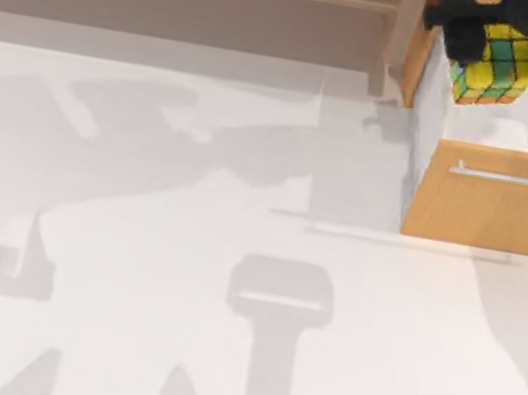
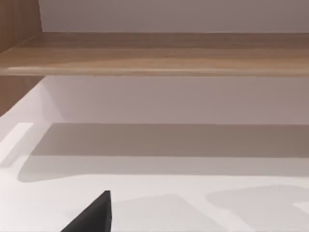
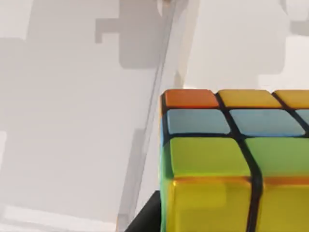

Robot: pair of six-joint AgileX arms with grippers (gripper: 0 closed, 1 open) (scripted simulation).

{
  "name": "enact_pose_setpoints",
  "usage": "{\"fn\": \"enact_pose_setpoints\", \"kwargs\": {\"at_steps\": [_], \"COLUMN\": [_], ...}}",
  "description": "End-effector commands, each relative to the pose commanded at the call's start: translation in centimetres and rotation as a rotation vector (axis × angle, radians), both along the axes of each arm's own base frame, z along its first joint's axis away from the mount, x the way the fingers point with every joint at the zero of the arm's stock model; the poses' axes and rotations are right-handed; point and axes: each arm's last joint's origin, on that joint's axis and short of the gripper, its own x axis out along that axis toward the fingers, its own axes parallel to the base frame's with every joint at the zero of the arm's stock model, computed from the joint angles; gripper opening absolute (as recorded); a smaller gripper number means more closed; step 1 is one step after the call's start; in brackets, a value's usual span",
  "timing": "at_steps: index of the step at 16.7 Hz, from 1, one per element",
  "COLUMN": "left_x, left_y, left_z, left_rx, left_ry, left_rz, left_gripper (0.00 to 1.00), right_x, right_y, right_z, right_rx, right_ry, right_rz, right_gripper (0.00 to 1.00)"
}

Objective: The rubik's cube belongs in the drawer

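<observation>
Right gripper (image 1: pixel 488 42) at one o'clock grips the rubik's cube (image 1: pixel 496 66), cube hanging beneath it, above the open drawer (image 1: pixel 497 201).

Rubik's cube (image 1: pixel 495 64) above open drawer (image 1: pixel 497 201), table's far right.

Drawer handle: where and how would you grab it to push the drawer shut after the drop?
Grip the silver bar handle mid-span, coming from above with fingers straddling it. It runs horizontally across the wooden front of the open drawer, standing slightly off the panel, so there's likely room behind it.
</observation>
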Motion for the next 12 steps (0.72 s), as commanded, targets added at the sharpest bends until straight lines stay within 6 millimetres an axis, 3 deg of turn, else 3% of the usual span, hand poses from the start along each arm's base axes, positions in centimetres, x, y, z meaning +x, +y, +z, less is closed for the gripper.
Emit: {"fn": "enact_pose_setpoints", "kwargs": {"at_steps": [5,9,12], "left_x": [0.0,0.0,0.0], "left_y": [0.0,0.0,0.0], "left_z": [0.0,0.0,0.0], "left_rx": [0.0,0.0,0.0], "left_ry": [0.0,0.0,0.0], "left_rz": [0.0,0.0,0.0], "left_gripper": [1.0,1.0,1.0], "right_x": [3.4,4.8,5.0], "right_y": [-6.4,-7.7,-7.7], "right_z": [-5.3,-9.9,-10.5], "right_rx": [0.018,0.033,0.035], "right_ry": [0.232,0.363,0.377], "right_rz": [-0.155,-0.192,-0.194], "right_gripper": [0.0,0.0,0.0]}}
